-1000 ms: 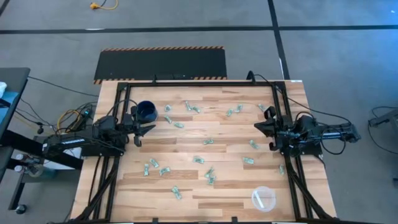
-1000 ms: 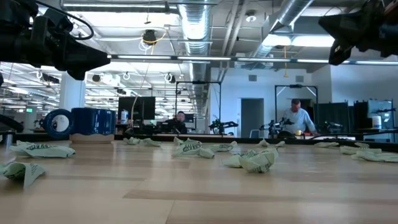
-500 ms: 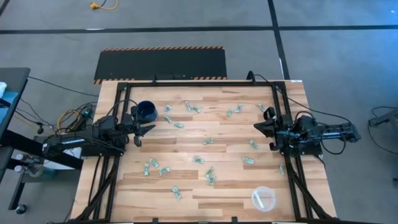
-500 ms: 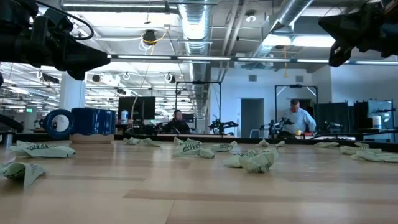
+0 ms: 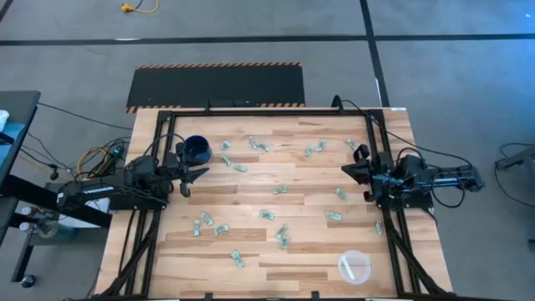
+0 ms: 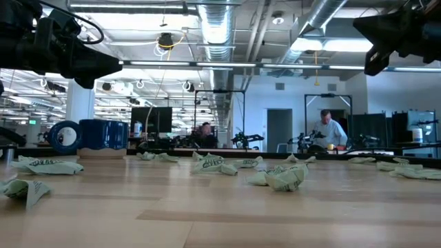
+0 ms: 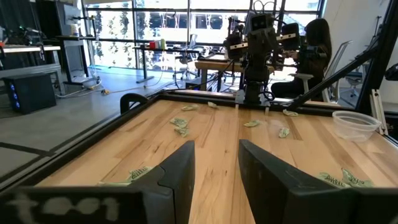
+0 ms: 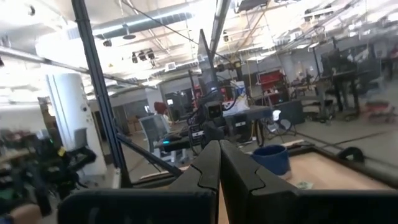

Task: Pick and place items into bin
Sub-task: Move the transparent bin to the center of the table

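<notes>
Many small pale green-and-white wrapped items (image 5: 267, 215) lie scattered flat on the wooden table, seen close up in the low view (image 6: 282, 178). The bin, a clear round cup (image 5: 354, 266), stands upright near the table's front right corner and also shows in the left wrist view (image 7: 356, 124). My left gripper (image 5: 201, 173) hovers above the table's left side, pointing level toward the right, open with nothing between its fingers (image 7: 180, 171). My right gripper (image 5: 347, 170) hovers above the right side, facing the left one, shut on nothing (image 8: 219, 168).
A dark blue mug (image 5: 197, 149) stands at the far left, just beyond my left gripper. A black metal frame (image 5: 267, 111) runs along the table's far edge and both sides. People sit and stand in the room beyond the table (image 6: 332, 131).
My right gripper has rolled a little about its own pointing line while staying in place. Nothing on the table has moved.
</notes>
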### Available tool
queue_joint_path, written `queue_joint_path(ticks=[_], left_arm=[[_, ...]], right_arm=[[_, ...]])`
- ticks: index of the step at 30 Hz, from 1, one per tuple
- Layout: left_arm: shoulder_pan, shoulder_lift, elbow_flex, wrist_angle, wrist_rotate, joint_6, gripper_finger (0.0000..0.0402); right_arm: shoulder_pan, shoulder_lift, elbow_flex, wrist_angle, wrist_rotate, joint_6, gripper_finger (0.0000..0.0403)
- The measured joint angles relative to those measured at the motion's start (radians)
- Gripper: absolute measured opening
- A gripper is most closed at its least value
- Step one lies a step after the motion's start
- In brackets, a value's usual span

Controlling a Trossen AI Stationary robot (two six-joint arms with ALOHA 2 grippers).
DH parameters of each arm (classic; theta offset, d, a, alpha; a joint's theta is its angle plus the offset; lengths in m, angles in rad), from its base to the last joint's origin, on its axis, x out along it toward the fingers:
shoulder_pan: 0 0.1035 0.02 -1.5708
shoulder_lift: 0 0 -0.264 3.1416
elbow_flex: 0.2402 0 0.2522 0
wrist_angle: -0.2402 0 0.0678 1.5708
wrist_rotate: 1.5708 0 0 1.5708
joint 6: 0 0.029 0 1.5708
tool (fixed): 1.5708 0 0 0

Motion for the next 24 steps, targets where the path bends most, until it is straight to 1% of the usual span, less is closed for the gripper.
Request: queue_joint_path(ticks=[3,19,24], left_arm=[[0.0,0.0,0.0,0.0,0.0,0.0,0.0111],[0.0,0.0,0.0,0.0,0.0,0.0,0.0111],[0.0,0.0,0.0,0.0,0.0,0.0,0.0111]], right_arm=[[0.0,0.0,0.0,0.0,0.0,0.032,0.0],[0.0,0.0,0.001,0.004,0.001,0.028,0.0],[0.0,0.0,0.001,0.106,0.041,0.027,0.0]])
